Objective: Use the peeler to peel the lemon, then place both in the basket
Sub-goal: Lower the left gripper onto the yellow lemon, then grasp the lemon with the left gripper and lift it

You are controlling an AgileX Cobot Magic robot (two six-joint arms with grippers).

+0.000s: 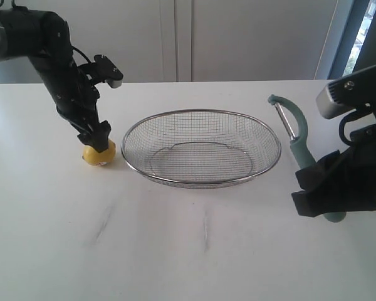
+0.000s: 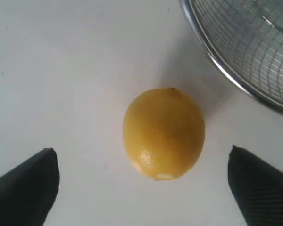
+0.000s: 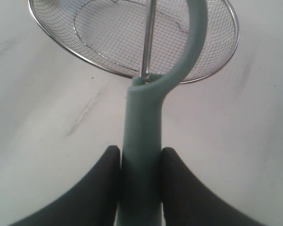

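Note:
The yellow lemon [image 1: 99, 154] [image 2: 163, 134] rests on the white table just left of the basket [image 1: 201, 113]. My left gripper [image 1: 98, 134] [image 2: 140, 149] hangs right over it, open, both dark fingers [image 2: 26, 183] standing well apart from the fruit and not touching it. On the right, my right gripper [image 1: 321, 188] [image 3: 140, 153] is shut on the teal handle of the peeler [image 1: 297, 133] [image 3: 142, 117]. The peeler's curved head and metal blade point up and toward the basket [image 3: 101, 66], held clear of the table.
The wire basket's rim [image 2: 226, 70] lies close beside the lemon. The basket holds nothing. White tabletop stretches in front of the basket and both arms, with a wall behind.

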